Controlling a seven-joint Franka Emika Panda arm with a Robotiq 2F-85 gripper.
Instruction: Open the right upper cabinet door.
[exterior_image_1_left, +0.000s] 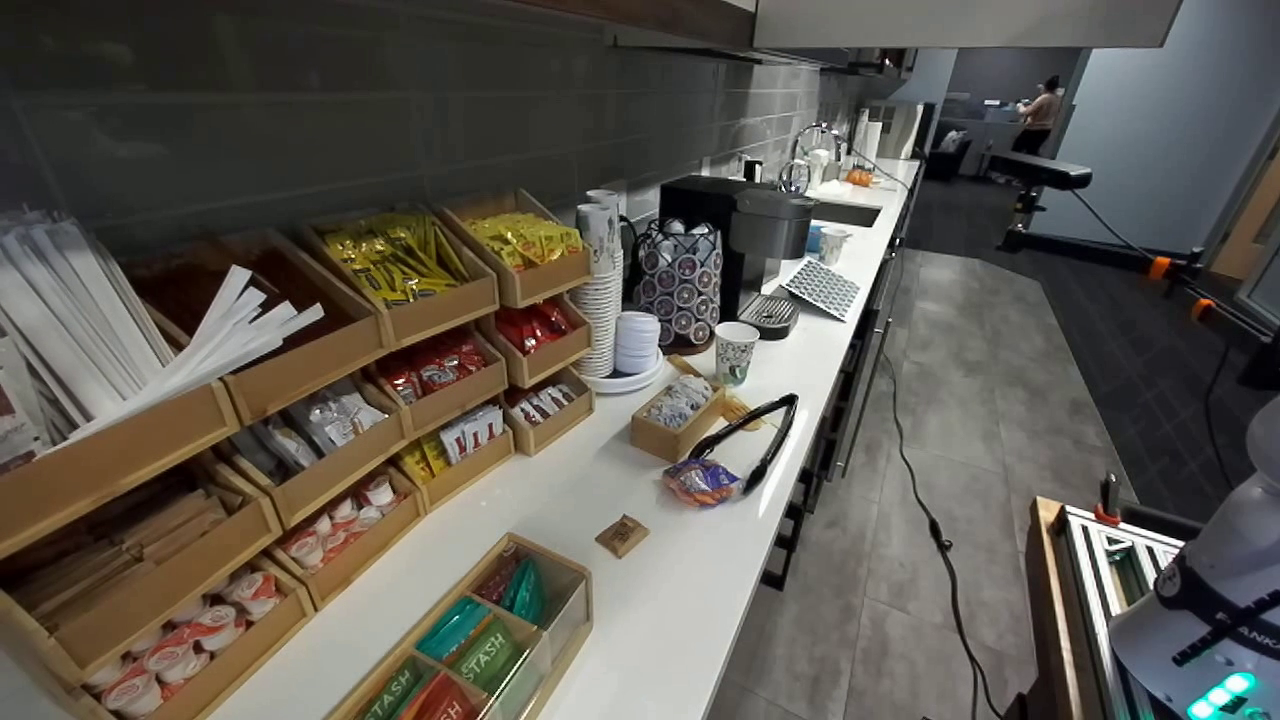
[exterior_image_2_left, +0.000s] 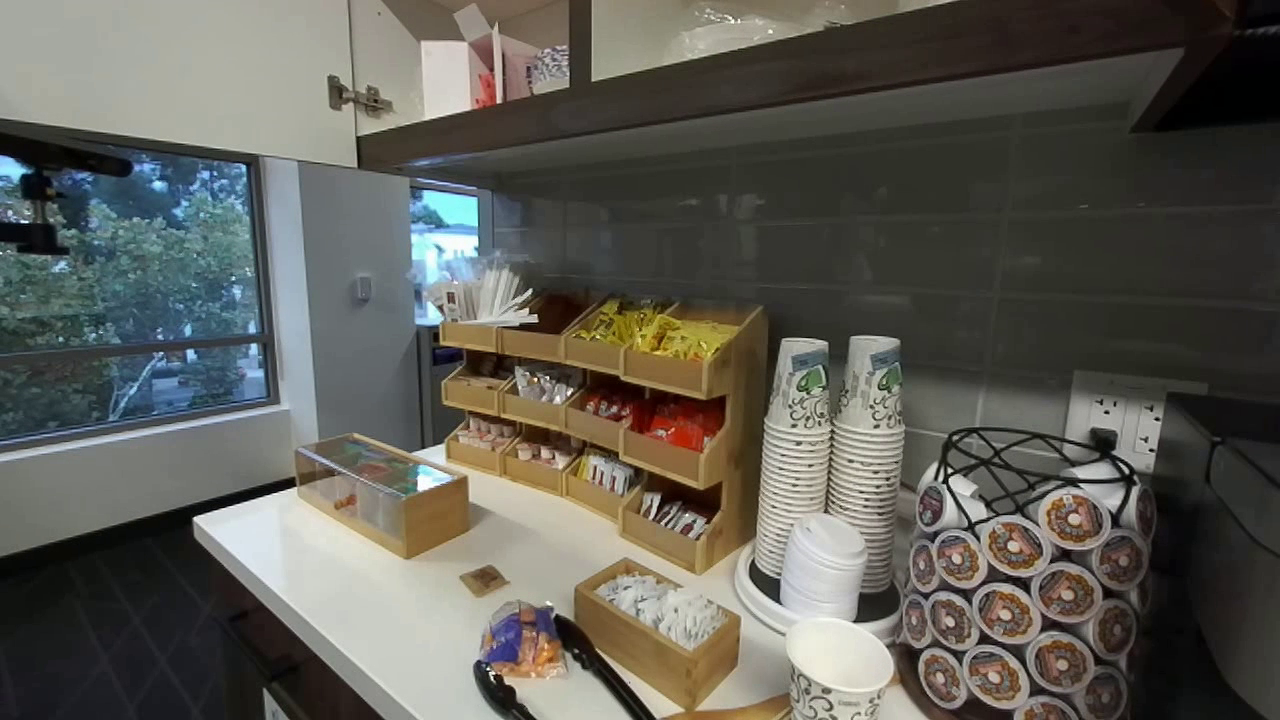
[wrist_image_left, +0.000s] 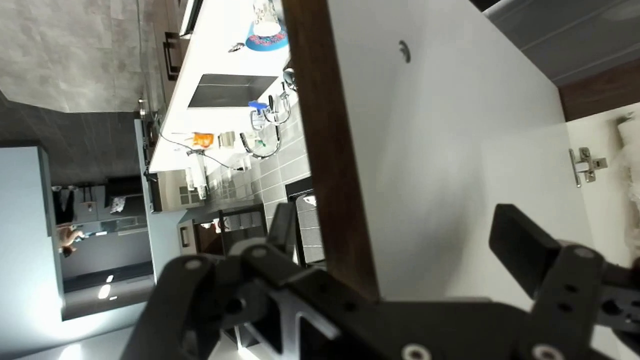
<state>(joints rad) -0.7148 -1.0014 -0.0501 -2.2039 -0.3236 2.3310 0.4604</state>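
Countertop (exterior_image_2_left: 390, 615) holds cups (exterior_image_2_left: 798, 480), coffee pods (exterior_image_2_left: 1005, 612) and tongs (exterior_image_2_left: 605, 665), gripper (wrist_image_left: 402, 237) spread wide near open cabinet door (wrist_image_left: 460, 130)

In an exterior view, a tiered condiment rack (exterior_image_2_left: 743, 430) stands on the counter (exterior_image_2_left: 330, 590) below the upper cabinet (exterior_image_2_left: 800, 75), a tea box (exterior_image_2_left: 432, 518) to its left and stacked paper cups (exterior_image_2_left: 797, 465) to its right, with coffee pods (exterior_image_2_left: 1010, 555) farther right. Before the rack, a snack bag (exterior_image_2_left: 522, 640) lies at the tips of tongs (exterior_image_2_left: 605, 668), near a packet-filled box (exterior_image_2_left: 650, 656).
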